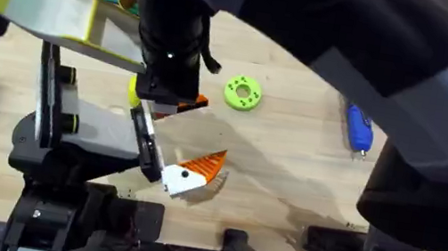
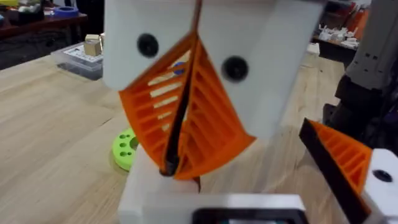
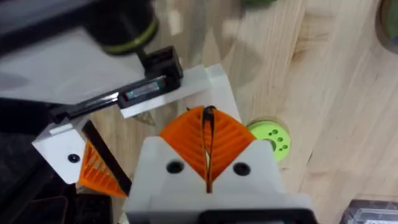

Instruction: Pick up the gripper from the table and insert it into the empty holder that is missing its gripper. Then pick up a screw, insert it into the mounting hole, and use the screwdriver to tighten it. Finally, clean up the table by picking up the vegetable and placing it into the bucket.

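Overhead, green disc point(image 1: 243, 92) and screwdriver point(image 1: 359, 129) lie apart; right arm's fingers clenched empty, left arm's wide open.

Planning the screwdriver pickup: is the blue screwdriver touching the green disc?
Apart. The overhead view shows the screwdriver lying well to the right of the green disc, with bare table between them.
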You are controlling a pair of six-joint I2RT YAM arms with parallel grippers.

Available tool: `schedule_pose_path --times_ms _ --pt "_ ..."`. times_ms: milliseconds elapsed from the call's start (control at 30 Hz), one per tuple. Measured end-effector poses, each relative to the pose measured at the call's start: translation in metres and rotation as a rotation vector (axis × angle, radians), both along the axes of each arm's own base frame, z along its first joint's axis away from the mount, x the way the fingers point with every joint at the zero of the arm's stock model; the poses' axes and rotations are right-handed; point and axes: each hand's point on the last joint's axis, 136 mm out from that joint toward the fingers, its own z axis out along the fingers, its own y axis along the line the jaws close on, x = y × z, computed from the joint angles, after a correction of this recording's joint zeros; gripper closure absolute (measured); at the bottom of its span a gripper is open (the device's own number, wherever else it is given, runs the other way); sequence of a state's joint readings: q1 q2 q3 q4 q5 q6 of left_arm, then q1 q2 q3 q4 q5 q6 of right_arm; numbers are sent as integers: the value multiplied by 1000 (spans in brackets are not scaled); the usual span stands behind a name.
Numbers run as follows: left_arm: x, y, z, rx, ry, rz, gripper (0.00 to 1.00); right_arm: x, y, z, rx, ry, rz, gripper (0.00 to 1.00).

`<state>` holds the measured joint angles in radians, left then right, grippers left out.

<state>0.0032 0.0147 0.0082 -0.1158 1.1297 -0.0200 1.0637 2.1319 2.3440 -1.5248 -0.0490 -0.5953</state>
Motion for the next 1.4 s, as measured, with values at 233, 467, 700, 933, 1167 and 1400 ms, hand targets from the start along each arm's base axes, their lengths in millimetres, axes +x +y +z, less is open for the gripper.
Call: schedule_pose_path --times_ms 233,467,700,933,1167,1400 --pt "0 0 0 -1 2 0 14 0 0 0 0 0 0 989" --pt "0 0 0 -1 2 0 14 0 0 0 0 0 0 989" --pt "0 0 0 -1 2 0 15 0 0 0 0 0 0 995" --pt "0 0 0 -1 2 0 14 0 0 0 0 0 0 995" --pt "0 0 0 0 -2 -1 15 0 1 0 5 -2 0 406" --pt "0 0 0 2 -7 -1 15 0 2 0 6 -4 5 6"
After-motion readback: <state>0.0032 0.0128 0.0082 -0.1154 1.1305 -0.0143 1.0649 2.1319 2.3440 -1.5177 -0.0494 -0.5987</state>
